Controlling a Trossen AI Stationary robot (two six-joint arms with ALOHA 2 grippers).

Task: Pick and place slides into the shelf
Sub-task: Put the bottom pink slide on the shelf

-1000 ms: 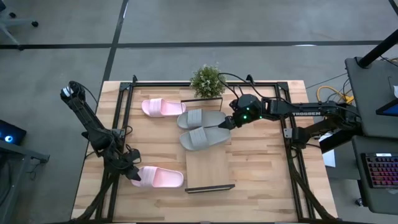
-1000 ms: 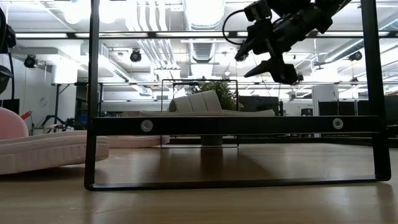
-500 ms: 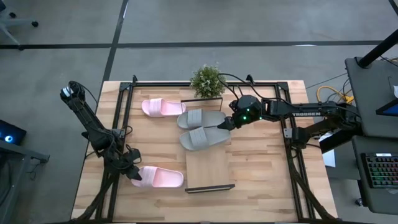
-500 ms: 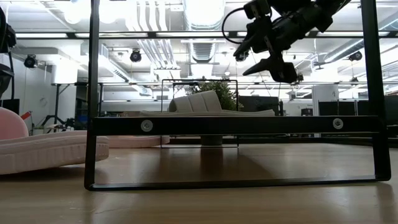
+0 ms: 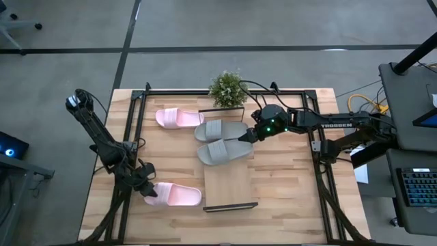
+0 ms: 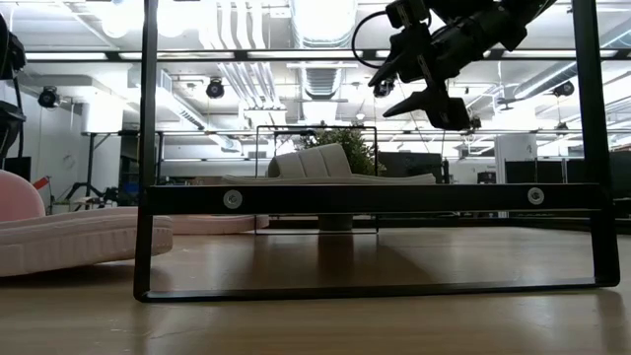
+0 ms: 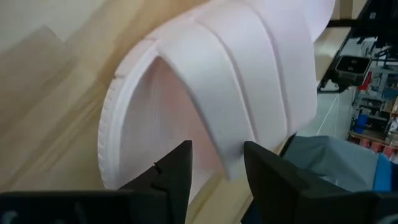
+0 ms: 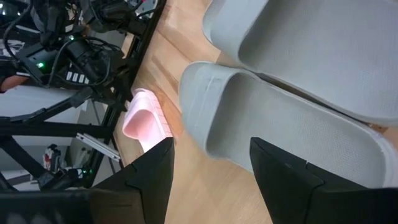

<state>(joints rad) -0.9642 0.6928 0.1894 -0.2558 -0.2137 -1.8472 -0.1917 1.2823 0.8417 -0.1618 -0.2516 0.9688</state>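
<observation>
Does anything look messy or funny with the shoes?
A bit. The two grey slides lie side by side on the shelf, sticking out over its left edge. The two pink slides are split up: one at the far side, one by the left gripper. Nothing looks broken.

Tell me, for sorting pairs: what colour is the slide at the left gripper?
Pale pink slide, clearest in the left wrist view.

A light wooden tabletop with a black frame point(image 5: 287, 184) carries a long narrow wooden rack with black wire ends point(image 5: 231, 186). Two grey slide sandals point(image 5: 222, 151) lie across the rack's far half. A pale pink slide point(image 5: 173, 195) lies just left of its near end, another pink slide point(image 5: 179, 118) left of its far end, a small green potted plant point(image 5: 227, 89) beyond it.
</observation>
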